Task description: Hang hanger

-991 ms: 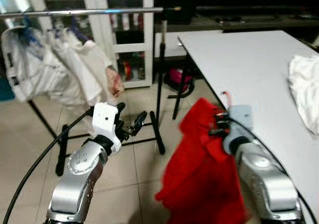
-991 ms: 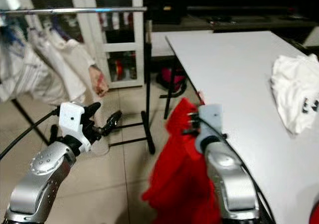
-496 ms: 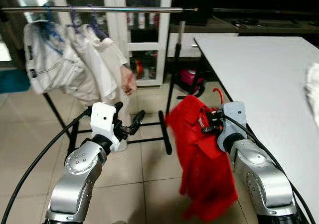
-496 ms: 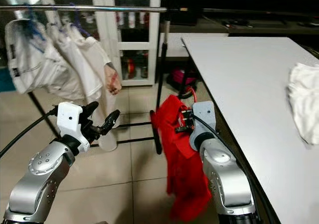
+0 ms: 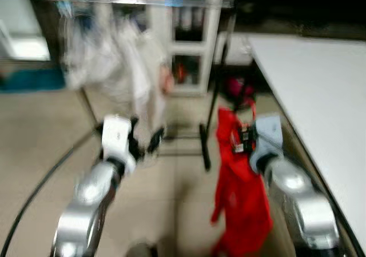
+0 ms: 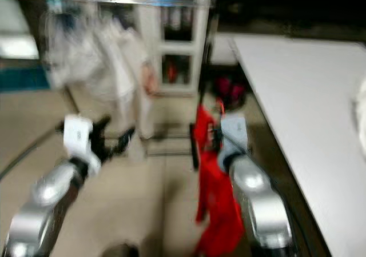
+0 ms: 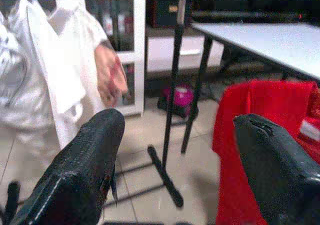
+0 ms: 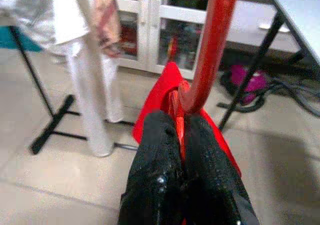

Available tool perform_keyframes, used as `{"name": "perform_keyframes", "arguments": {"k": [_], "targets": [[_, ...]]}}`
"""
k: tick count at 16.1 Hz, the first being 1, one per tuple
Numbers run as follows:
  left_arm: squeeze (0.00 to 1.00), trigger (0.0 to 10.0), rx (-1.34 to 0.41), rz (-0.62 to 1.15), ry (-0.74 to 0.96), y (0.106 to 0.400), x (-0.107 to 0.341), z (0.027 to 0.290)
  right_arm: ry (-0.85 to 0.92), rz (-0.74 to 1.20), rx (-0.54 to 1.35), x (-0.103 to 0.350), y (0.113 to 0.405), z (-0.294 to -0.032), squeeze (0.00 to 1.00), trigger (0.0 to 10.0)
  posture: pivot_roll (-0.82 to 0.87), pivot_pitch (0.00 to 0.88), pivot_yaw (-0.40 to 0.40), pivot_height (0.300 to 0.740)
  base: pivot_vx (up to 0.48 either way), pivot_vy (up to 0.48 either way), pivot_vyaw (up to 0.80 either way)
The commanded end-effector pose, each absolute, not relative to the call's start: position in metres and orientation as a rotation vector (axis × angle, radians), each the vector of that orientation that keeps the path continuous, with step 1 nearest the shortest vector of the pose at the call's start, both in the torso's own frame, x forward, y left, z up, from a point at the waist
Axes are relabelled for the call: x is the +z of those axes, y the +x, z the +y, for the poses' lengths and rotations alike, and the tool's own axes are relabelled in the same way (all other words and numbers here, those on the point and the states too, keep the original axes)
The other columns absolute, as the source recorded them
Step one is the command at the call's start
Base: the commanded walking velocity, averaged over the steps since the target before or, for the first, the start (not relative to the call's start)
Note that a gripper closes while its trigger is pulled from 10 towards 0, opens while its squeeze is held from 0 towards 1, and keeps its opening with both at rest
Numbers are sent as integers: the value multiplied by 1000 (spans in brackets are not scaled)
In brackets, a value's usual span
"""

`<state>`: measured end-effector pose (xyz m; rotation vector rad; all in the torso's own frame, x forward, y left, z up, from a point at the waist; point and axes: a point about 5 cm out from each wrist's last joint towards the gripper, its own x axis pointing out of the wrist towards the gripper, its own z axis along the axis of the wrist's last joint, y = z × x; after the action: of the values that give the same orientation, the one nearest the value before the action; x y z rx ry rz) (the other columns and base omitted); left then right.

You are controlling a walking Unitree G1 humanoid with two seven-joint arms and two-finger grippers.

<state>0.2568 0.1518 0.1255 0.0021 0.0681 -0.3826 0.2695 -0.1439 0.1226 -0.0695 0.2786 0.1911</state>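
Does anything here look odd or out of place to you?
Nothing looks damaged or spilled. The red garment dangles over the floor from a red hanger pinched in the right gripper, not yet on the clothes rail where white clothes hang. The head views are blurred. The left gripper is open, holding nothing.

Head views look down, blurred; wrist views face the clothes rack (image 7: 172, 110).

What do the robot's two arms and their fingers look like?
Both arms are shiny silver with rounded joints. The left arm carries a white boxy wrist block, and a black cable arcs beside it. The right arm has a pale grey-blue wrist block. The fingers are long, black and rough-textured.
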Motion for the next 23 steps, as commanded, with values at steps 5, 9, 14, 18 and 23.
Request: {"name": "perform_keyframes", "arguments": {"k": [5, 9, 14, 18, 23], "targets": [[0, 10000, -393, 46, 18, 262, 133, 150, -67, 230, 184, 132, 274, -146, 0, 10000, -40, 0, -31, 740, -301, 0, 0], [0, 10000, -428, 48, 71, 269, 137, 159, -28, 179, 309, 144, 281, -134, 0, 10000, -25, 0, -41, 740, -70, 0, 0], [1000, 10000, -657, 1, 68, 285, 150, 151, -23, 92, 413, 163, 294, -121, 0, 0, -26, 0, -47, 740, 0, 0, 0], [1000, 10000, -775, -6, 203, 299, 152, 138, 6, 37, 491, 180, 295, -110, 0, 0, -20, 0, -41, 740, 0, 0, 0], [0, 10000, -736, -69, 374, 324, 148, 121, 32, 1, 588, 190, 289, -96, 0, 0, -52, 0, -18, 740, 0, 0, 0]]}}
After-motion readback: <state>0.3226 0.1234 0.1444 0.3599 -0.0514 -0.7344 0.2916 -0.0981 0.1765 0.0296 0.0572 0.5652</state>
